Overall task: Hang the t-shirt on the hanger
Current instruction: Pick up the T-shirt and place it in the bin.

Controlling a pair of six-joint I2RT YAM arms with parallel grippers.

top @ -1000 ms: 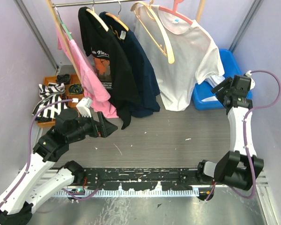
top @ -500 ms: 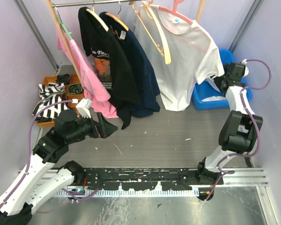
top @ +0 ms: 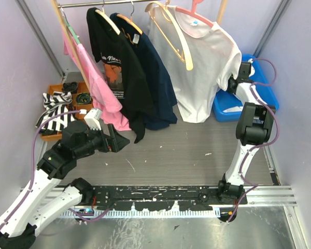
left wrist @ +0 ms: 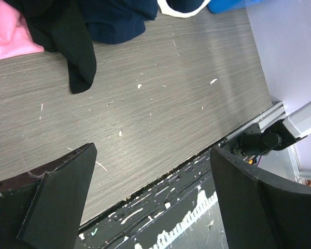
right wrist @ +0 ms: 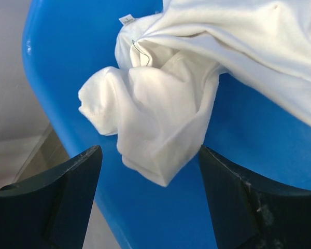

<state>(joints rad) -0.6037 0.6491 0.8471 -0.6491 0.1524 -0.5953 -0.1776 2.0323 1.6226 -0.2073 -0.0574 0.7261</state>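
The right gripper (right wrist: 149,153) is hovering, jaws spread and empty, over the t-shirt (right wrist: 155,104), which is looking limp and light, probably best pinched at its bunched fold.

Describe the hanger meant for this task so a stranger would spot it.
Find the clothes rail along the back. Near its right end, before the hung white shirt, dangles the hanger. It alone is bare light wood; neighbouring hangers carry garments.
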